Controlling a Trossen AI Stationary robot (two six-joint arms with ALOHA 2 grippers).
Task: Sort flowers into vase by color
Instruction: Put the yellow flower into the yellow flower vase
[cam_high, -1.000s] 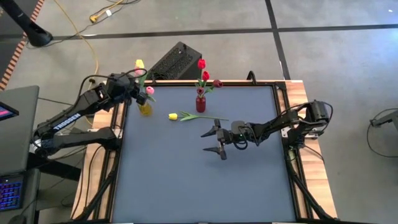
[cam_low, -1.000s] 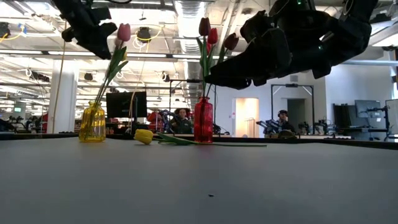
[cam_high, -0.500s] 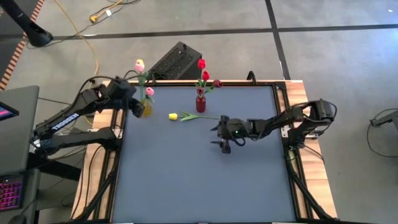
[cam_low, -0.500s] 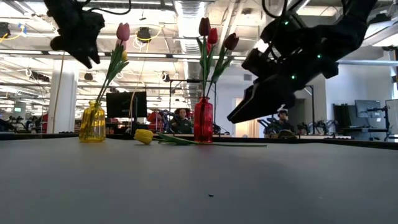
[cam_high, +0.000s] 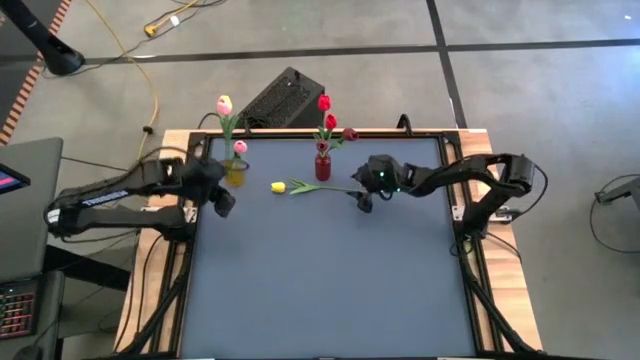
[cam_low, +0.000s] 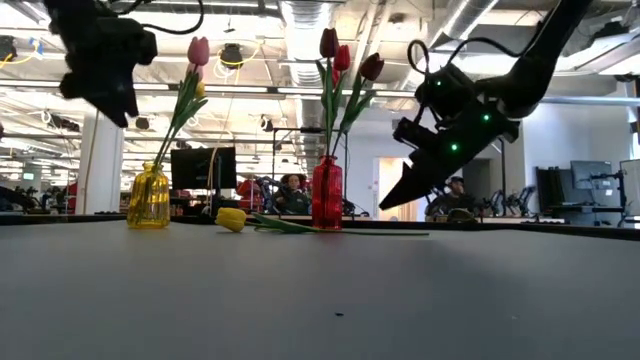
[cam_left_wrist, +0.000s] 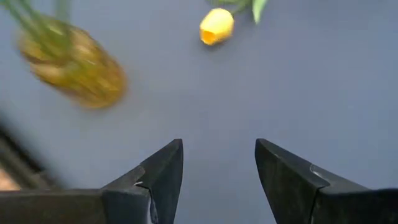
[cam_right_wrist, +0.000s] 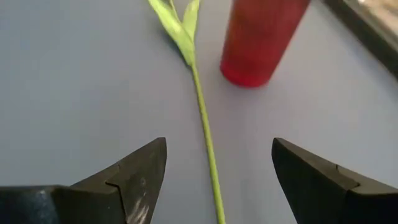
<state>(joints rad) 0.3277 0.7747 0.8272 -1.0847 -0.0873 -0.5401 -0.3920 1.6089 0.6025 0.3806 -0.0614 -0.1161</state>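
On my table (cam_high: 320, 280), the near half is bare. The red vase (cam_high: 323, 166) and yellow vase (cam_high: 234, 173) stand near the far edge. My right gripper (cam_right_wrist: 214, 180) has its jaws spread astride the yellow tulip (cam_high: 279, 187)'s stem end. My left gripper (cam_left_wrist: 217, 174), jaws spread, hovers by the left edge.

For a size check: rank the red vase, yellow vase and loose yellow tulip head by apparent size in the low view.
1. Red vase
2. Yellow vase, slightly smaller
3. Yellow tulip head, clearly smallest
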